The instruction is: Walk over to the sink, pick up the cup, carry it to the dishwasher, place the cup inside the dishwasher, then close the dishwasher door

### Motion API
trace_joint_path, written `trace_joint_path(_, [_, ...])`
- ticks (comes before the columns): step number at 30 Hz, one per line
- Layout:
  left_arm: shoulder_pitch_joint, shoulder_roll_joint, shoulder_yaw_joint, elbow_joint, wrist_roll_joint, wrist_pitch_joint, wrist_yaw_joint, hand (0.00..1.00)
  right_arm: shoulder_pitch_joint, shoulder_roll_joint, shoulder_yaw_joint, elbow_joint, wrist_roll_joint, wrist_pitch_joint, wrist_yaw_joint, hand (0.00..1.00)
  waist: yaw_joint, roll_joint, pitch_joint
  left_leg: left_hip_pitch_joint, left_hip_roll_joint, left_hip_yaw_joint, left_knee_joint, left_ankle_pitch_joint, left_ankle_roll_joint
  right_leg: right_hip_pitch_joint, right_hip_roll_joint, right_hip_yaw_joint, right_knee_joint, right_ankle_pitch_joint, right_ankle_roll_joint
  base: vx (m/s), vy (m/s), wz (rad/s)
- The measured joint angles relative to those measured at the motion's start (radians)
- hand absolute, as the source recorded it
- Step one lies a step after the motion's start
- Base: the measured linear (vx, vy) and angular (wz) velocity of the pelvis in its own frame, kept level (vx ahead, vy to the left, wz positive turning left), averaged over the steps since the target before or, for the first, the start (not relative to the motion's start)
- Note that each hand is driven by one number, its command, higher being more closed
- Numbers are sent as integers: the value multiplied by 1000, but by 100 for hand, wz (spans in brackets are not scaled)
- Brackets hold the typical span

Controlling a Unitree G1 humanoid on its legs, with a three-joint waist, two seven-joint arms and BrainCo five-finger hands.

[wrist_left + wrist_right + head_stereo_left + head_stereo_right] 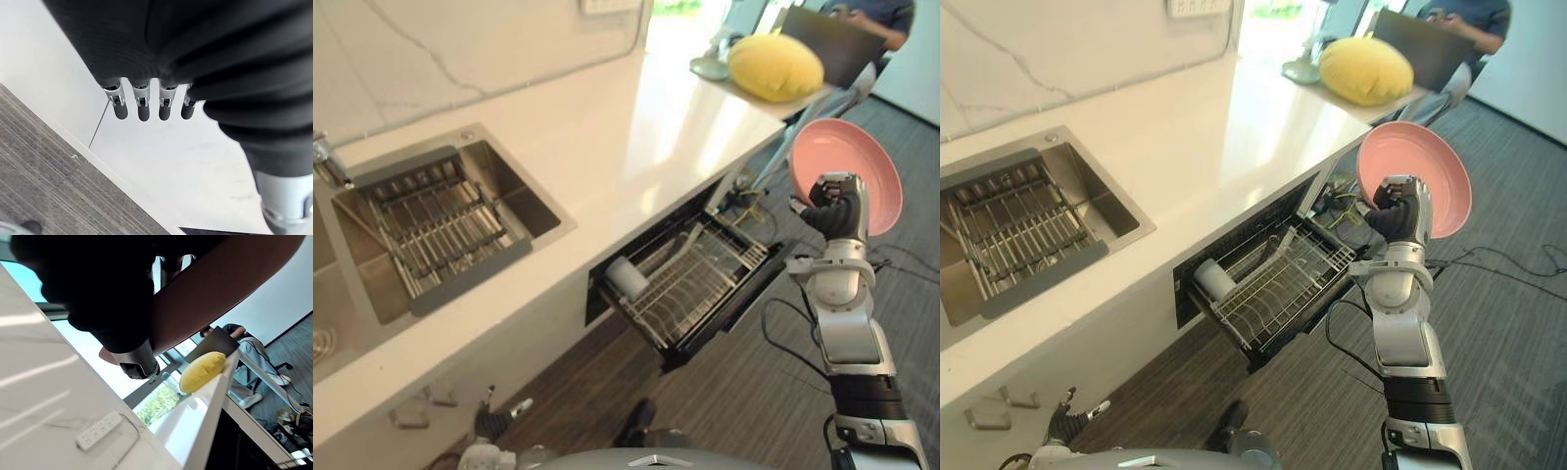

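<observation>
The right hand, fingers curled round the lower rim of a pink bowl held up on edge, has the open dishwasher rack low at its 8 o'clock, while the left hand hangs straight-fingered by the cabinet front.

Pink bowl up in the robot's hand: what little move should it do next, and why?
Probably bring the right hand down and toward its left, so the pink bowl hangs over the dishwasher rack. The hand grips the bowl's rim high up, off to the side of the pulled-out rack, which has free wire space beside a white cup. The left hand hangs low, idle.
</observation>
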Motion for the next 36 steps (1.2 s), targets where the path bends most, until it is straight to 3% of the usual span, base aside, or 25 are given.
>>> trace_joint_path(5, [-65, -7, 0, -32, -24, -3, 5, 0, -95, 16, 26, 133, 0, 5, -8, 100, -2, 30, 102, -134, 17, -31, 124, -34, 32, -81, -19, 34, -4, 46, 7, -121, 80, 16])
trace_joint_path(7, [-88, -16, -8, -70, -53, -14, 8, 0, -159, 17, 61, 216, 0, 7, -13, 100, -3, 45, 157, -189, 24, -34, 171, -46, 51, -109, -23, 76, -21, 76, 27, -126, 144, 8])
trace_joint_path(10, [-105, -24, -11, -79, -83, -20, 12, 0, -194, 22, 80, 263, 0, 6, -13, 100, 1, 55, 183, -231, 29, -37, 200, -51, 60, -134, -29, 72, -25, 74, 26, -100, 101, 11])
trace_joint_path(12, [-117, -26, -25, -81, -111, -20, 13, 0, -252, 21, 112, 333, -1, 1, -7, 100, -1, 74, 211, -263, 32, -55, 223, -52, 61, -158, -36, 63, -9, 68, 5, -63, 72, 13])
trace_joint_path(18, [-153, -41, -60, -116, -159, -36, 21, 0, -358, 7, 179, 483, -2, -24, -6, 100, -1, 119, 273, -313, 22, -86, 243, -52, 67, -188, -56, 42, 1, 73, -5, -43, 82, 12])
trace_joint_path(21, [-172, -40, -85, -121, -180, -42, 22, 0, -457, -41, 210, 597, -1, -41, -1, 100, -1, 141, 294, -350, 2, -94, 243, -43, 88, -220, -76, 29, 6, 64, -9, -61, 119, 20])
trace_joint_path(25, [-181, -43, -152, -154, -200, -42, 21, 0, -675, -149, 308, 864, 71, -82, 95, 100, 6, 208, 325, -371, -36, -110, 218, -24, 110, -245, -110, 18, 23, 80, -5, -20, 123, 19])
trace_joint_path(29, [-180, -45, -207, -152, -225, -47, 26, 0, -792, -164, 348, 1062, 93, -124, 159, 100, 18, 232, 333, -363, -67, -125, 175, 0, 115, -251, -126, 21, 25, 90, -4, 15, 95, 7])
trace_joint_path(30, [-180, -47, -209, -151, -228, -51, 28, 0, -804, -168, 348, 1082, 93, -126, 163, 0, 18, 232, 333, -363, -71, -127, 170, 5, 115, -252, -128, 22, 26, 91, -4, 21, 77, 7])
trace_joint_path(36, [-172, -62, -241, -153, -228, -64, 41, 0, -865, -229, 344, 1173, 71, -140, 166, 0, 15, 247, 331, -326, -112, -150, 107, 41, 124, -240, -155, 19, 35, 78, -14, 13, 70, 4])
